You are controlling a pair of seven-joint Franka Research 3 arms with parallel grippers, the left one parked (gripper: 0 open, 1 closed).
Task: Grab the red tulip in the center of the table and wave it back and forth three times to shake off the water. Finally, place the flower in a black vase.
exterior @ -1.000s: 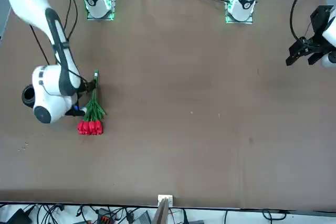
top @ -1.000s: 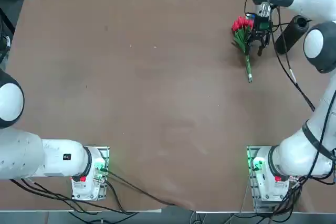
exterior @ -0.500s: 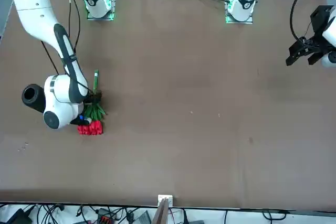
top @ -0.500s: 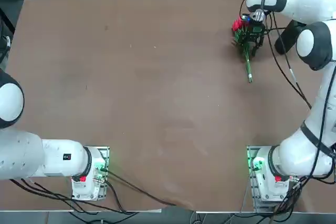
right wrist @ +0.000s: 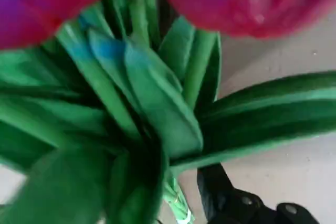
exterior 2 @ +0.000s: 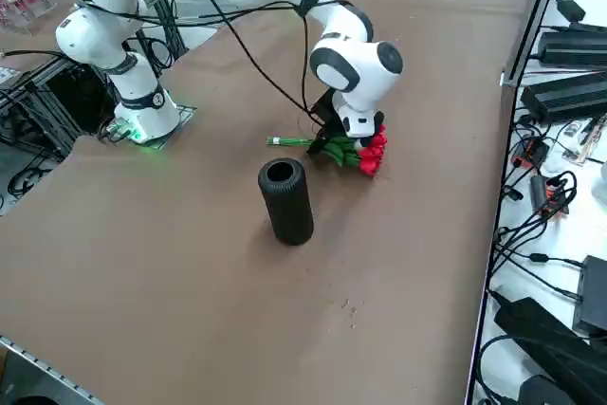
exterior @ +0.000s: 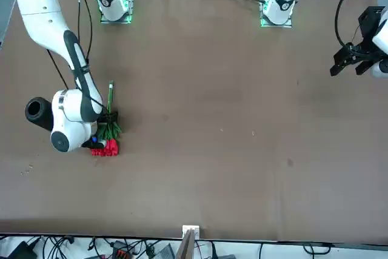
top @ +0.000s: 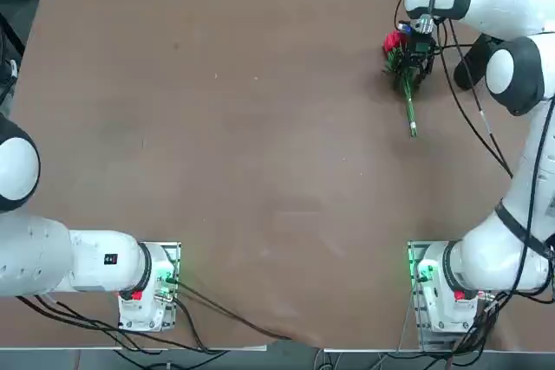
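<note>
Now the right end effector is sitting low over the leafy part of the red tulip, which is lying on the counter at its far right side. The end effector is open. Red blooms are pointing to the far edge, the stem to the robot. A black vase is standing upright, just beside the flower on its right.
</note>
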